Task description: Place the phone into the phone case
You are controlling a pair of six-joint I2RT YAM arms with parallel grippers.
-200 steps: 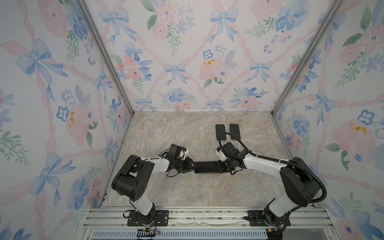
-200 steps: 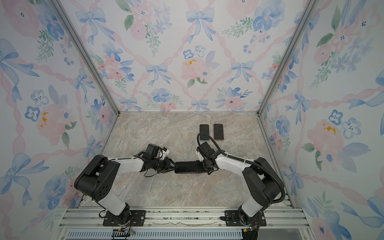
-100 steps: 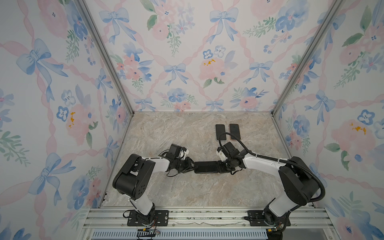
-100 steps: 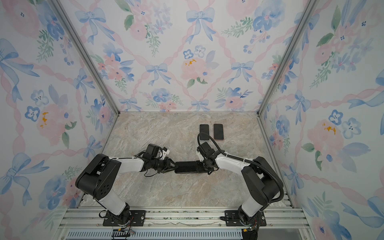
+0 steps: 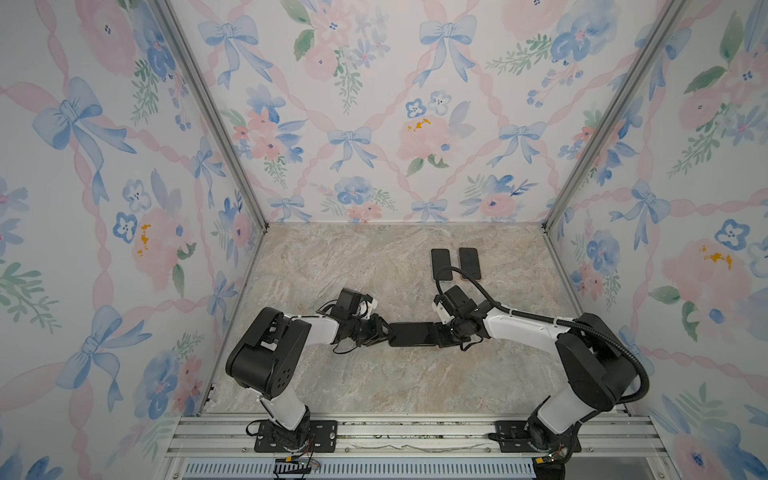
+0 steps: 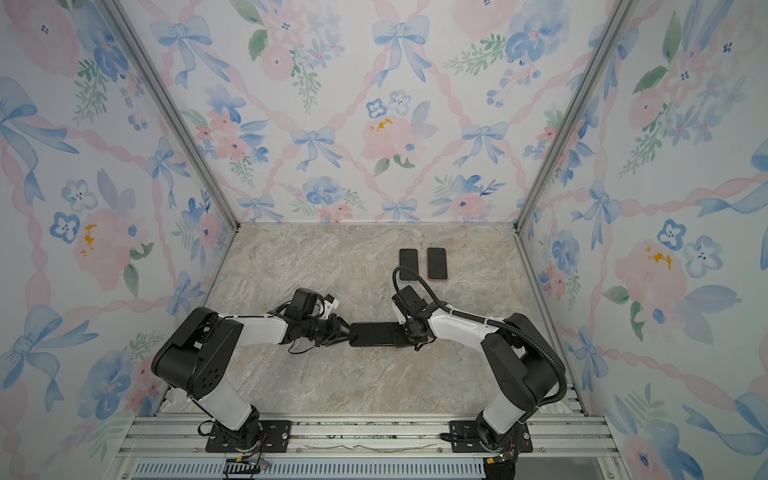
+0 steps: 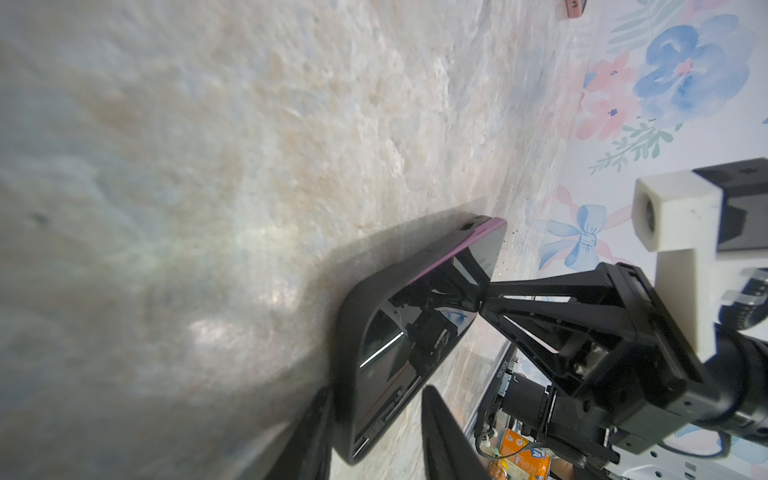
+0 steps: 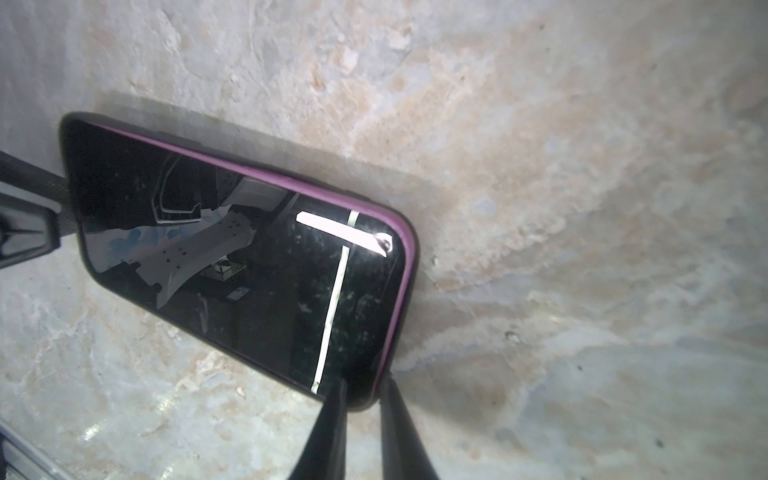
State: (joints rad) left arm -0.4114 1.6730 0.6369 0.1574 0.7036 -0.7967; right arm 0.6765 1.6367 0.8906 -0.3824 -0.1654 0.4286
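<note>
A phone with a black screen and purple edge lies in a black phone case on the marble table, between my two grippers. In the right wrist view the purple edge of the phone shows along one long side and the near end, with the dark rim of the case outside it. My right gripper is shut on the phone's near corner. My left gripper straddles the other end. One finger lies against the case and the other stands off the screen.
Two more dark phones lie side by side at the back right, behind the right arm's cable. Floral walls close the table in on three sides. An aluminium rail runs along the front edge.
The right gripper's fingers have closed in on the phone's corner. The left gripper and both arms have stayed almost where they were.
</note>
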